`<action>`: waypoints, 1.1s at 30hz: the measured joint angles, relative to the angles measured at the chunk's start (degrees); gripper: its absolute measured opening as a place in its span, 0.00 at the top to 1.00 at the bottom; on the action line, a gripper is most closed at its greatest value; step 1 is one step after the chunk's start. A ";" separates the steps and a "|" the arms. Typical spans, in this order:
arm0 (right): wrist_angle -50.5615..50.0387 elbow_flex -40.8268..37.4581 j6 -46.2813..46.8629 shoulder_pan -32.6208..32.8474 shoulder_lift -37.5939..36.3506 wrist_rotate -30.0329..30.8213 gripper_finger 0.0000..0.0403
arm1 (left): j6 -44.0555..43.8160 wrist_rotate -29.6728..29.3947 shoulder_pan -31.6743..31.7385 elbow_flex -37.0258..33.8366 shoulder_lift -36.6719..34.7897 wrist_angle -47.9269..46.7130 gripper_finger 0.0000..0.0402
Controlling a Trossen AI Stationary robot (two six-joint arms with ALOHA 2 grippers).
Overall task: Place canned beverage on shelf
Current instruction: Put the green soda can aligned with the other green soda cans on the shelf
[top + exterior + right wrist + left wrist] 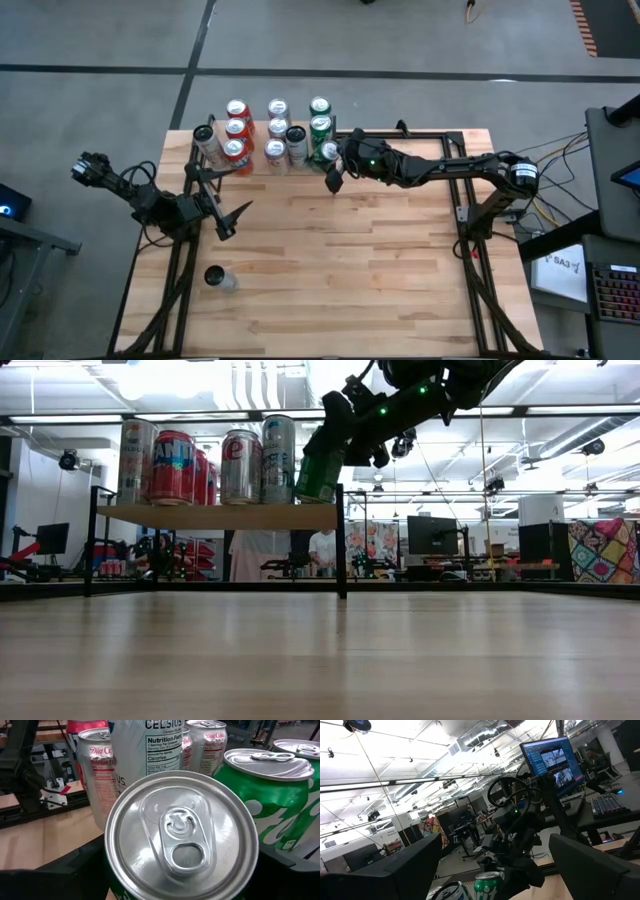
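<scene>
The shelf (220, 516), a light wood board on black posts, stands at the table's far left and bears several red, silver and green cans (277, 130). At its right end, my right gripper (330, 160) reaches in from the right and is shut on a green can (320, 472). In the right wrist view the can's silver top (182, 840) fills the space between the two fingers. My left gripper (232, 215) hangs open over the table's left side and touches nothing. Another can (217, 278) stands on the table near the left front. My right gripper has the green can between its two fingers (60, 875), one on each side of the upper side wall (116, 891). The fingers come nearly level from the table's right side. The can tilts, its base at the shelf board's right end (322, 502); whether it rests there I cannot tell.
Black frame rails (462, 215) run along the table's left and right sides, and the shelf's front right post (342, 550) drops to the table. Open wood spreads over the table's middle and near right. People stand in the room behind the shelf (322, 550).
</scene>
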 joint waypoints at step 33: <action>-0.65 1.48 1.51 0.04 -0.65 -0.26 0.15 | -0.17 0.02 -0.01 0.00 0.15 1.78 0.12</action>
